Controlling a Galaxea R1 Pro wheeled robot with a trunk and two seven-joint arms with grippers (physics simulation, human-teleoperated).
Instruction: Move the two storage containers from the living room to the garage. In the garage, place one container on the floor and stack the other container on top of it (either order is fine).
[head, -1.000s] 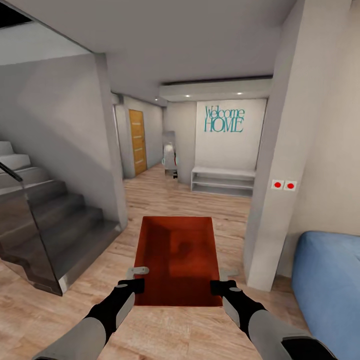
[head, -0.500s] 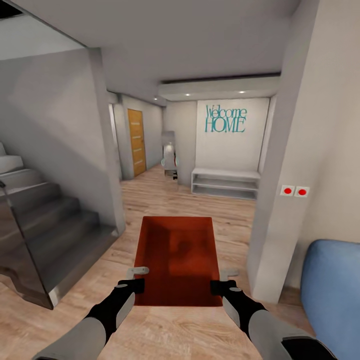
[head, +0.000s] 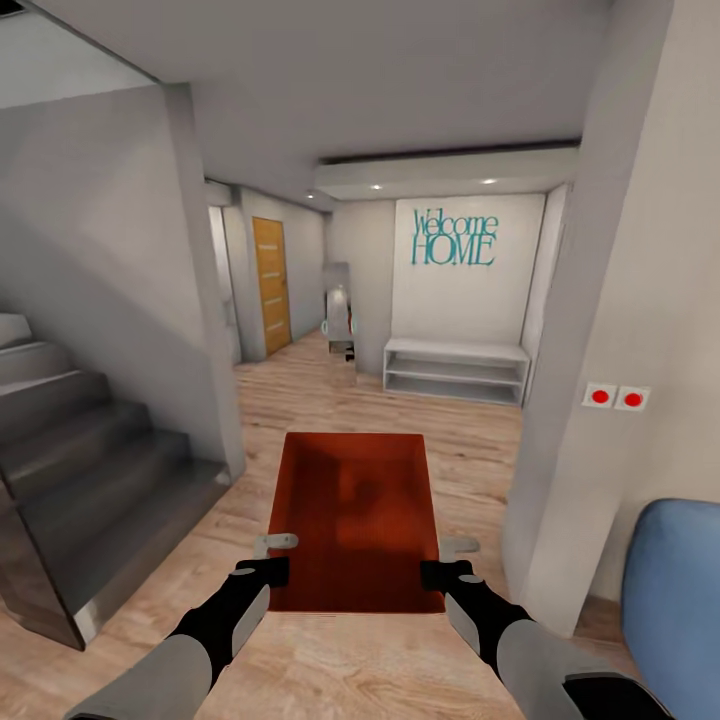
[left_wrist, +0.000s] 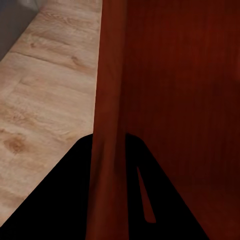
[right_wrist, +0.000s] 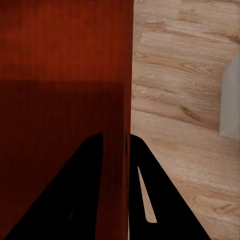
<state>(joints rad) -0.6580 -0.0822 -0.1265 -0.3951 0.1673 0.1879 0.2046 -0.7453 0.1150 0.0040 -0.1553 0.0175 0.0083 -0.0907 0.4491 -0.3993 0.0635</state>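
Observation:
I carry an orange-red open-top storage container (head: 355, 520) level in front of me, above the light wood-plank flooring. My left gripper (head: 272, 557) is shut on its left wall near the front corner, and my right gripper (head: 447, 560) is shut on its right wall. In the left wrist view the thin red wall (left_wrist: 107, 125) runs between the two dark fingers (left_wrist: 60, 200). The right wrist view shows the other wall (right_wrist: 126, 120) pinched the same way between its fingers (right_wrist: 150, 200). The bin looks empty.
A grey staircase (head: 90, 470) rises at the left. A white wall corner (head: 580, 400) with two red buttons (head: 615, 397) stands at the right, with a blue sofa (head: 675, 600) beyond it. Ahead lie a hallway, a white shelf (head: 455, 370) and a wooden door (head: 272, 285).
The whole view has shifted forward: stairs slide off left, the wall corner and sofa slide right. The container and both grippers keep their place in the picture.

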